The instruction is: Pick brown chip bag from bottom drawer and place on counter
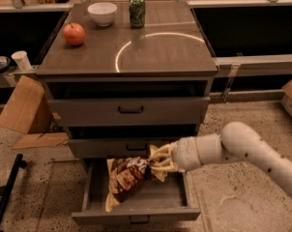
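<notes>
The bottom drawer (136, 211) is pulled open below two closed grey drawers. The brown chip bag (128, 179) hangs tilted over it, its lower tan end near the drawer's front left. My gripper (158, 164) reaches in from the right on a white arm and is shut on the bag's upper right end, holding it partly raised above the drawer floor. The counter (160, 52) is the cabinet top with a pale arc mark, well above the gripper.
On the counter stand a red apple (74, 34), a white bowl (102, 13) and a green can (137, 10) along the back and left. A cardboard box (22, 105) leans left of the cabinet. A dark bar (6, 192) lies on the floor at left.
</notes>
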Tool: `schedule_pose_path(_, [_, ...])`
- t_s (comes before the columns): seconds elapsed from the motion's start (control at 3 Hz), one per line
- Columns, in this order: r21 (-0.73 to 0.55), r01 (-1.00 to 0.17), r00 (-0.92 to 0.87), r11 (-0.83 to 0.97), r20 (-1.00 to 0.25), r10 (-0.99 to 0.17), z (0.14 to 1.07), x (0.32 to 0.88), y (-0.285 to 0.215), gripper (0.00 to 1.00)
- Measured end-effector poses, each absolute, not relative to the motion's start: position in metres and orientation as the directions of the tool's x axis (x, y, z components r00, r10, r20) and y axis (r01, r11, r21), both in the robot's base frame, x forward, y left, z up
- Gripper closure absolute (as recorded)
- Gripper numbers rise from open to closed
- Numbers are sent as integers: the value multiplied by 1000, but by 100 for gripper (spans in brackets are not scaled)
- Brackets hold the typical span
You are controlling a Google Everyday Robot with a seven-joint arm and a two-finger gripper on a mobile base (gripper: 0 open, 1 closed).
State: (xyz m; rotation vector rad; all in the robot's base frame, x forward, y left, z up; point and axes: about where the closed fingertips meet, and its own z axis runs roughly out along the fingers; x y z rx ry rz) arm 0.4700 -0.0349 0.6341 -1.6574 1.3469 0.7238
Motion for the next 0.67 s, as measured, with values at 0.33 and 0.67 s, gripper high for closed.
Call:
schedule_pose_path(0.33, [-325,-945,316,-42,-868,-383,709,482,-45,100])
schedule_pose_path(0.67, [-325,-945,316,-42,-868,-383,709,482,-45,100])
